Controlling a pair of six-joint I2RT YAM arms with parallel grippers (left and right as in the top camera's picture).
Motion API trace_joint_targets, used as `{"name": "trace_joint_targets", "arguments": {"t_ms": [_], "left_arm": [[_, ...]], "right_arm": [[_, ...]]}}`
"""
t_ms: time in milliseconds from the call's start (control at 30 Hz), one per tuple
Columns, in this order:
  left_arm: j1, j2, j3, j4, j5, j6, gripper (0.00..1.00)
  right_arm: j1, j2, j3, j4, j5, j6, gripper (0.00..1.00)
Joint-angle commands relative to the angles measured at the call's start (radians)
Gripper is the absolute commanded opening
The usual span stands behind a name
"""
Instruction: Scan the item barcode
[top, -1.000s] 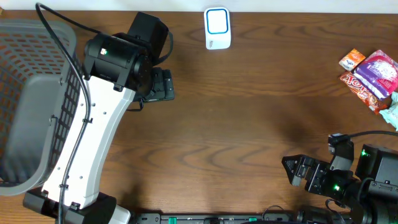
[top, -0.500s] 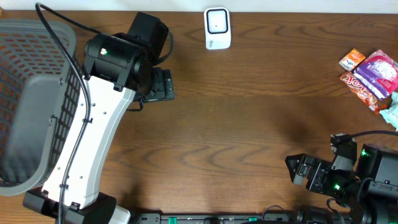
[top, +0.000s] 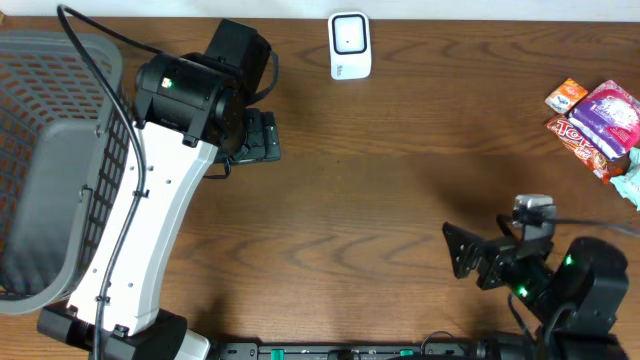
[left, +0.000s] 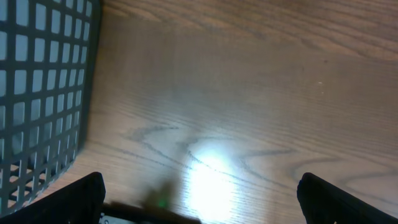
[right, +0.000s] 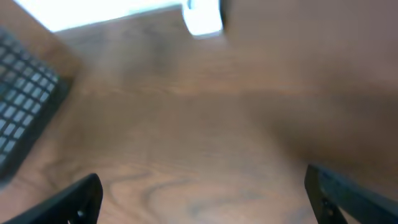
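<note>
The desk (top: 380, 180) is dark wood. The scanner (top: 350, 45), a small white unit with a pale screen, stands at the middle of the far edge. In the right wrist view the scanner (right: 203, 17) shows blurred at the top of the frame.

The items to scan lie in a small heap at the right edge, toward the far corner: a purple packet (top: 612, 115), a small orange packet (top: 566, 96) touching its left side, and a red packet (top: 580, 140) partly under it. No gripper is touching them.

The left gripper (top: 265, 137) hangs over the far left part of the desk, just beside the grey mesh basket (top: 40, 100) that fills the left edge. Its wrist view shows the left gripper (left: 199, 205) with both black fingertips (left: 81, 193) spread wide over bare wood and nothing between them, and the basket wall (left: 43, 93) on the left.

The right gripper (top: 465, 262) sits near the near edge, right of centre and well apart from the packets. It points toward the left side of the desk. From the wrist camera the right gripper (right: 205, 199) is spread just as wide – it holds nothing, with only blurred wood between the tips
</note>
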Motion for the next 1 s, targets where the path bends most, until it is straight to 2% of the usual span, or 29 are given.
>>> {"name": "trace_joint_targets", "arguments": {"t_ms": [0, 267, 533, 967], "left_arm": [[0.003, 0.000, 0.008, -0.049, -0.002, -0.004, 0.98], [0.003, 0.000, 0.008, -0.049, -0.002, -0.004, 0.98], [0.003, 0.000, 0.008, -0.049, -0.002, -0.004, 0.98], [0.003, 0.000, 0.008, -0.049, -0.002, -0.004, 0.98]], "right_arm": [[0.031, -0.087, -0.078, 0.067, -0.039, -0.046, 0.99], [0.037, -0.285, -0.230, 0.225, 0.069, -0.045, 0.99], [0.043, -0.424, -0.361, 0.369, 0.072, -0.047, 0.99], [0.097, -0.439, -0.618, 0.713, 0.091, -0.057, 0.99]]}}
